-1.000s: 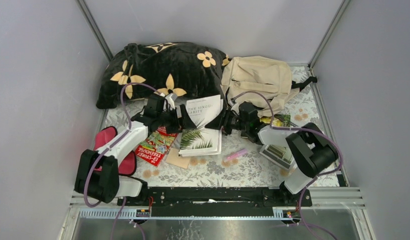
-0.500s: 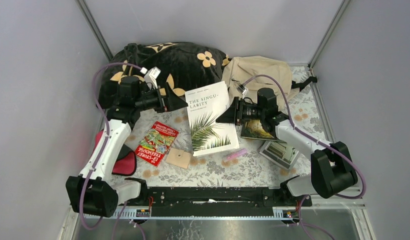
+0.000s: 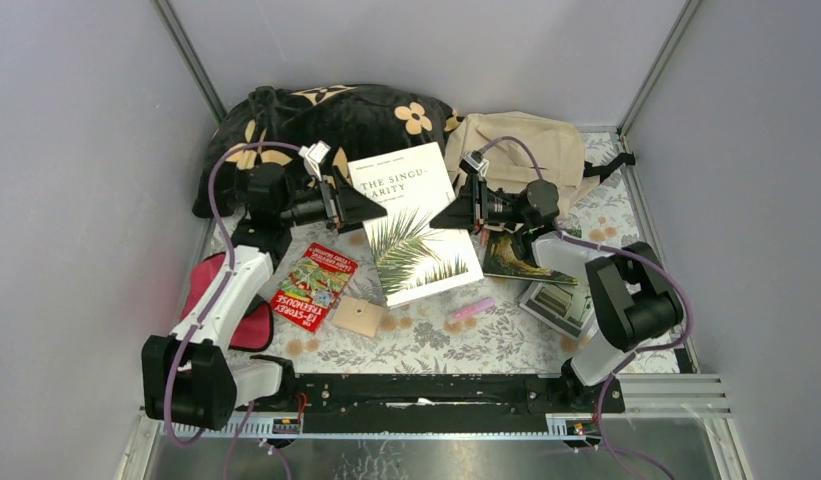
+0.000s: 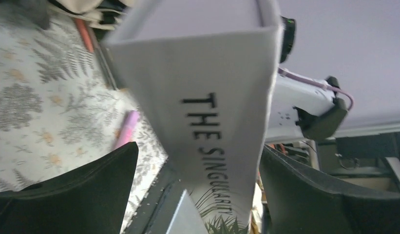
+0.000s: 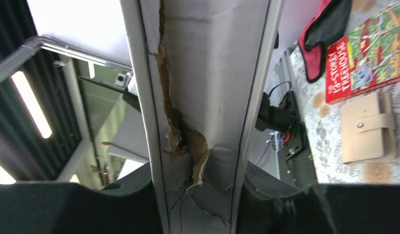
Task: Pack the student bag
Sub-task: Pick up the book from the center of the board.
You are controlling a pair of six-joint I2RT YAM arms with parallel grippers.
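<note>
Farthest left, a red pouch (image 3: 211,300) lies on the patterned bench (image 3: 436,340), and a red book (image 3: 314,285) lies just beside it. At the back is a black flowered pillow (image 3: 316,125). The left tool (image 3: 371,208) is open around the spine of a white book (image 3: 416,235), which is held tilted, clear of the bench. The right tool (image 3: 444,215) is clamped on the opposite edge, torn in its wrist view. The student bag (image 3: 526,150) lies at the back right, against the pillow.
</note>
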